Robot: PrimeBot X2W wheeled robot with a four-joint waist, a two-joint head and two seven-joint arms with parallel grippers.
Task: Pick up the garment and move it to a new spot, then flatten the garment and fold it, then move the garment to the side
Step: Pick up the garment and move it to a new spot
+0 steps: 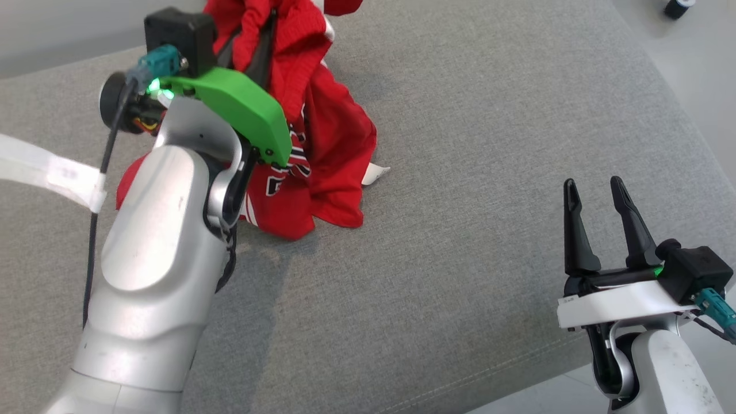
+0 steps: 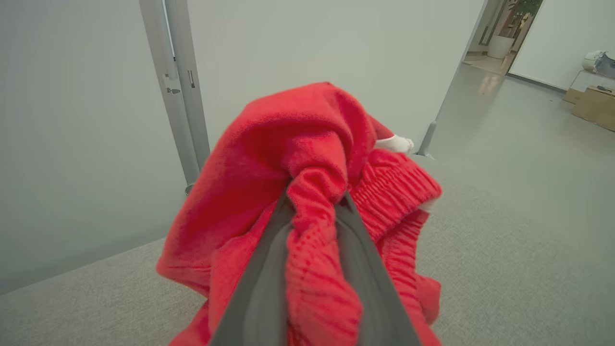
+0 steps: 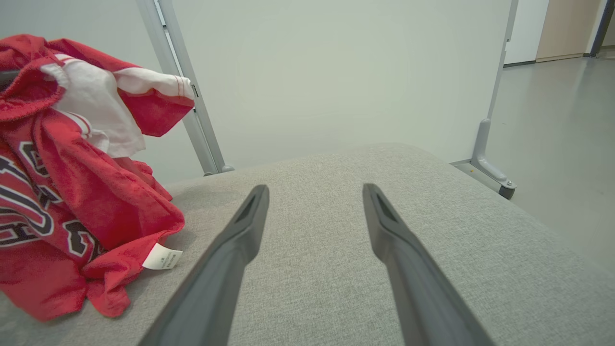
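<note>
The garment (image 1: pixel 328 138) is red with black-and-white lettering and a white lining, and it hangs bunched from the top of the head view with its lower end resting on the grey cushion (image 1: pixel 471 241). My left gripper (image 2: pixel 314 192) is shut on a fold of the garment (image 2: pixel 288 139) near its ribbed band; its fingers (image 1: pixel 261 49) rise through the cloth behind the green wrist cover. My right gripper (image 1: pixel 595 190) stands open at the lower right, well apart from the cloth. In the right wrist view, my right gripper (image 3: pixel 314 192) points over bare cushion, with the garment (image 3: pixel 72 192) at the left.
The grey cushion's front edge (image 1: pixel 517 374) runs along the lower right, with pale floor (image 1: pixel 690 52) beyond its right side. A white strap (image 1: pixel 52 172) crosses at the left. Behind the cushion stand a pale wall panel and metal posts (image 3: pixel 187 96). Cardboard boxes (image 2: pixel 596 103) sit far off.
</note>
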